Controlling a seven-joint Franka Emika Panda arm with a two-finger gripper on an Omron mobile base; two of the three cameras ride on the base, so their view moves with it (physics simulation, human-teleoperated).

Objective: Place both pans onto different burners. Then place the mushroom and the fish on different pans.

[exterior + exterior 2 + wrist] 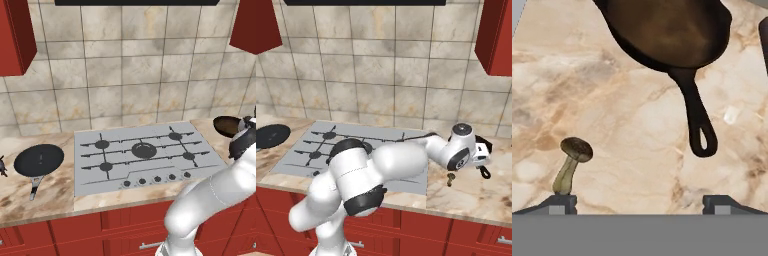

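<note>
so far nothing is done: the brown pan (672,30) lies on the bench (612,110) right of the cooktop (145,155), its handle toward the tool (639,202), and the black pan (39,161) lies on the bench left of the cooktop. all burners (144,150) are bare. the mushroom (572,167) stands on the bench just beside one fingertip, apart from the brown pan. the fish (2,166) looks to sit at the far left edge, past the black pan. the tool hangs over the brown pan's handle, released, jaws wide, grasping nothing. both pans and both foods are left to move; the brown pan looks like the first pick.
</note>
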